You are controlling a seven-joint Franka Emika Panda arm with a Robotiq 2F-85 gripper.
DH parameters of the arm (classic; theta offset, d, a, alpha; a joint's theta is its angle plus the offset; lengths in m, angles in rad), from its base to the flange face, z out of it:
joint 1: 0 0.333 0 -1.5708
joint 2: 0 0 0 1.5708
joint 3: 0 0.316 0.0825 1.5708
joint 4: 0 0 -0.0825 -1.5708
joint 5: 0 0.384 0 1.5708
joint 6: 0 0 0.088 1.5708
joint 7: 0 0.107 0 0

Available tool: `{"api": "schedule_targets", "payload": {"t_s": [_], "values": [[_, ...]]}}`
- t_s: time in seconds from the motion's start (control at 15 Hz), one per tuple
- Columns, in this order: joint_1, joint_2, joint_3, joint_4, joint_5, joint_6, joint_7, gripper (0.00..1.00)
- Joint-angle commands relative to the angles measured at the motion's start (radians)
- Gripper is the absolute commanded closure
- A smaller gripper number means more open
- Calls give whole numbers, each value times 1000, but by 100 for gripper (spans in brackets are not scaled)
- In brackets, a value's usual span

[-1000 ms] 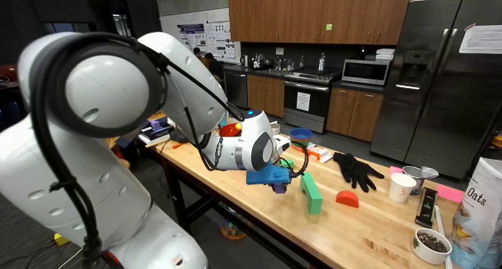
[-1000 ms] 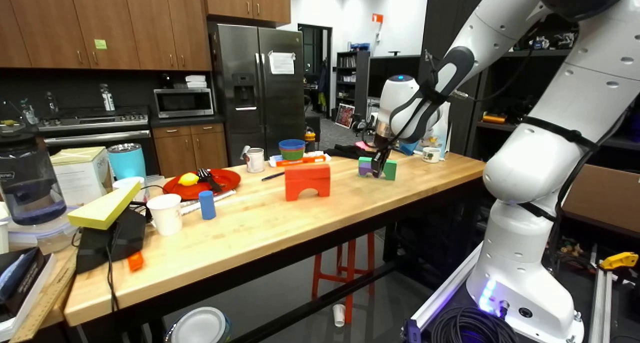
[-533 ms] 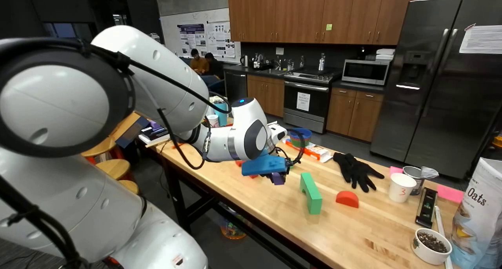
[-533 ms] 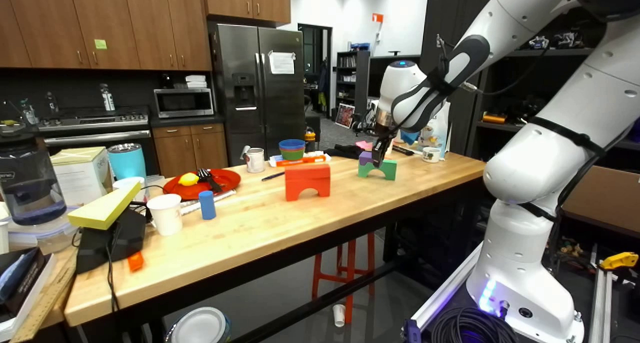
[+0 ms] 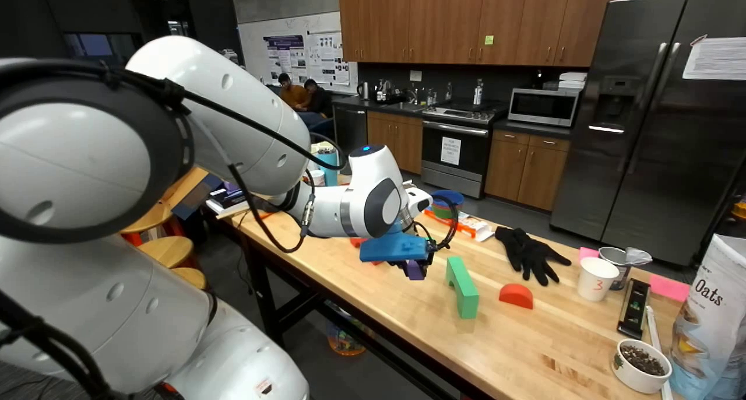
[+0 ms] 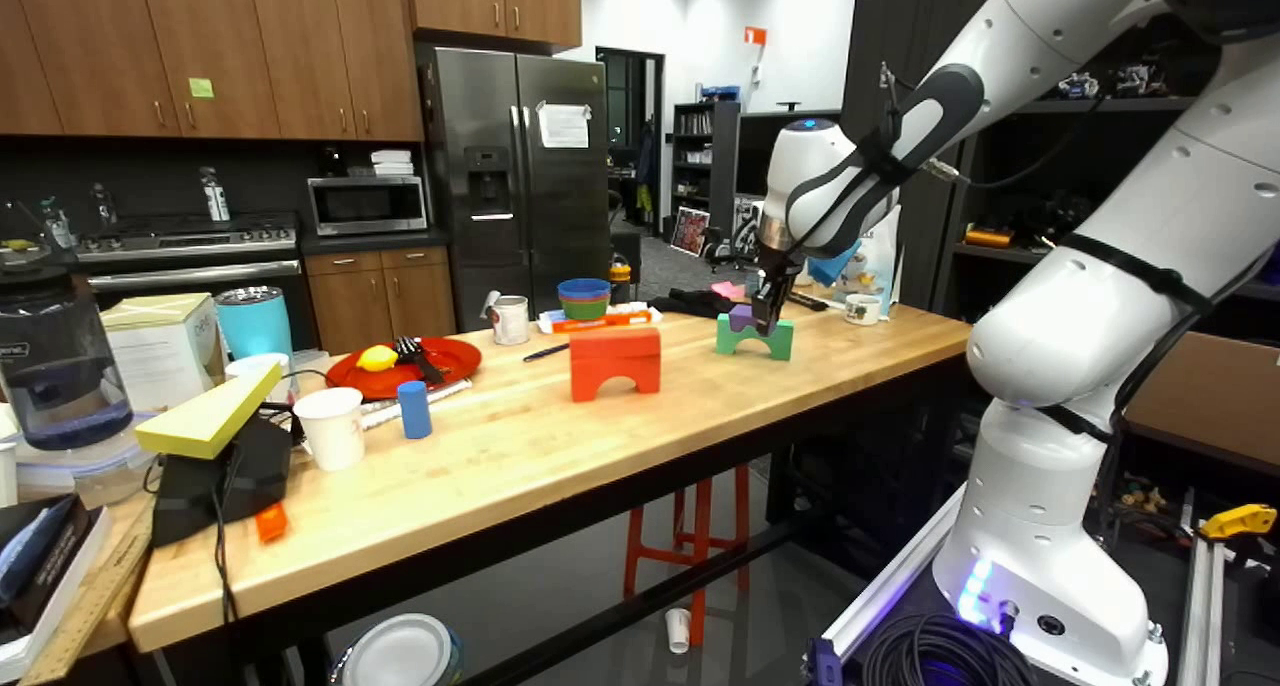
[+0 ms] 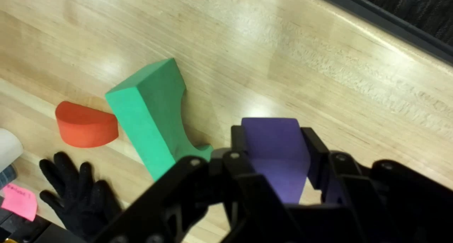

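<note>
My gripper is shut on a purple block, with one black finger on each side of it. The purple block also shows in both exterior views, held above the wooden table. A green arch block stands on the table beside the gripper, apart from the purple block. It shows in both exterior views too. A red half-round block lies beyond the green arch; it also shows in an exterior view. The fingers hide part of the purple block.
On the wooden table stand a red arch block, a blue cylinder, a red plate and a paper cup. A black glove, a cup and an oats bag lie farther along.
My gripper has lifted with the purple block from low beside the green arch. The arm's elbow has swung back. The green arch and red half-round block have not moved.
</note>
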Motion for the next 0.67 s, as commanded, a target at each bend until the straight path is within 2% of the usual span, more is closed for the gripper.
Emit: {"api": "schedule_targets", "payload": {"t_s": [0.0, 0.33, 0.6], "values": [[-13, -52, -20, -5, 16, -66, -6, 84], [-39, -112, -50, -8, 4, -173, -25, 84], [-53, -164, -101, -8, -9, -202, -96, 84]]}}
